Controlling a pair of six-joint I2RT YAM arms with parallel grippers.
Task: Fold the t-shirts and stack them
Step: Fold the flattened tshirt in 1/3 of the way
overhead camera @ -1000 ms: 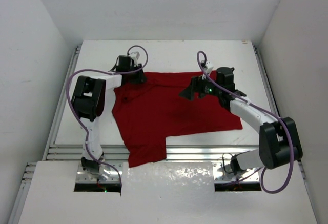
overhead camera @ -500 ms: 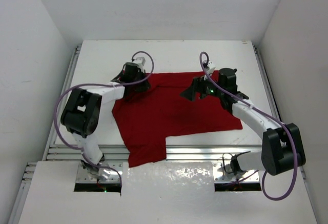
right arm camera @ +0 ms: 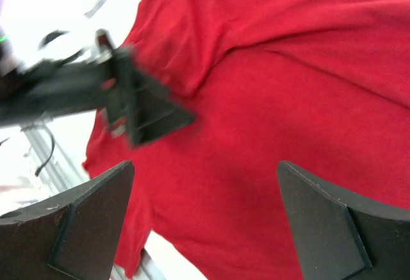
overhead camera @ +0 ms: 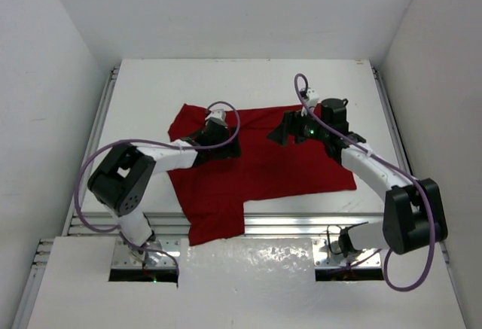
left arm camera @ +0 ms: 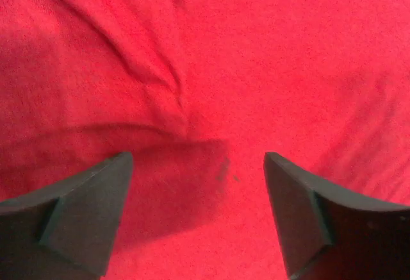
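The dark red t-shirt [overhead camera: 279, 171] lies spread across the middle of the white table [overhead camera: 248, 80], with one part reaching past the near edge onto the metal rails [overhead camera: 286, 226]. The left gripper [overhead camera: 230, 148] sits low over the shirt's left-centre, its fingers [left arm camera: 96, 190] apart above creased cloth. The right gripper [overhead camera: 280, 136] hovers over the far right part, its fingers [right arm camera: 90, 209] also apart and holding nothing.

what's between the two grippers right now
Only red t-shirt fabric lies between the left gripper and the right gripper, nothing else; the top view shows it.
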